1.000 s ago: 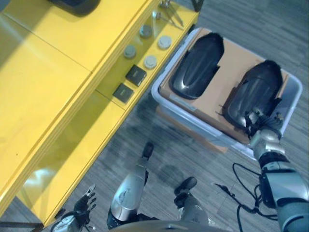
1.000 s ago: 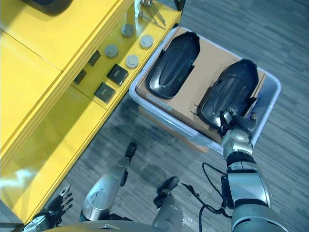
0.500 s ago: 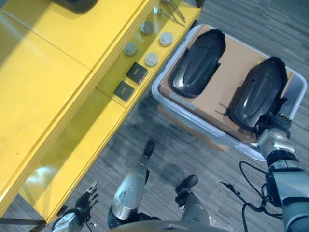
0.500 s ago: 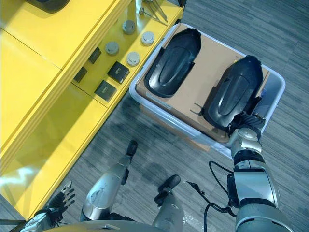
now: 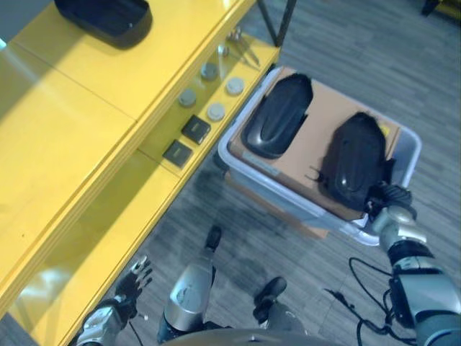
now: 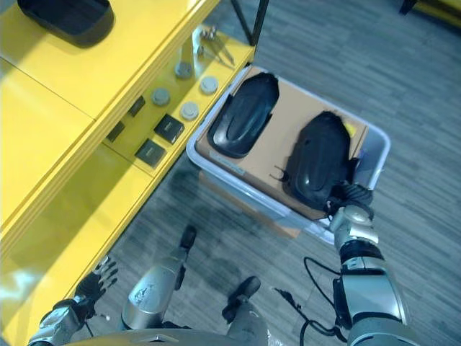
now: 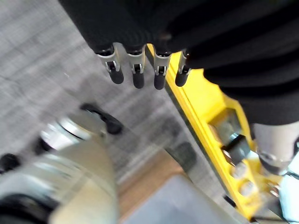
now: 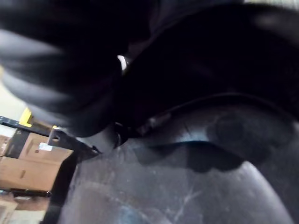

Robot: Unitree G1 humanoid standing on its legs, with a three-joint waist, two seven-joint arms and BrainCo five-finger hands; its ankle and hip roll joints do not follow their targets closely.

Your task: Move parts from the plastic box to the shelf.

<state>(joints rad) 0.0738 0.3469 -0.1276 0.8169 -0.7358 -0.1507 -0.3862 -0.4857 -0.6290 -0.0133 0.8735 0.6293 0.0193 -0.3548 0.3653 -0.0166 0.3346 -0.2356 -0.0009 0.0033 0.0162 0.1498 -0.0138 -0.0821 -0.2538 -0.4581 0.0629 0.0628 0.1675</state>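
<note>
A clear plastic box [image 5: 410,155] stands on the grey floor just beside the yellow shelf [image 5: 86,137]. Inside it, a brown cardboard sheet [image 5: 317,119] carries 2 glossy black moulded parts: 1 part [image 5: 277,115] lies on the side nearer the shelf, the other part [image 5: 353,158] on the side farther from it, well apart from the first.

The right hand [image 5: 389,198] sits at the near end of the farther part, touching its edge at the box rim. Its wrist view shows the part's shiny black surface [image 8: 187,186] very close, but the fingers are lost in the dark, so I cannot tell whether they hold it.

The left hand [image 5: 133,277] hangs low by the shelf's near edge, clear of everything; its fingers [image 7: 135,70] are straight and spread, holding nothing.

On the shelf's lower level lie 4 round grey discs [image 5: 216,112], 4 small black square pieces [image 5: 194,130] and some thin metal tools [image 5: 238,43]. A black tray-like part [image 5: 104,18] rests on the top level.
</note>
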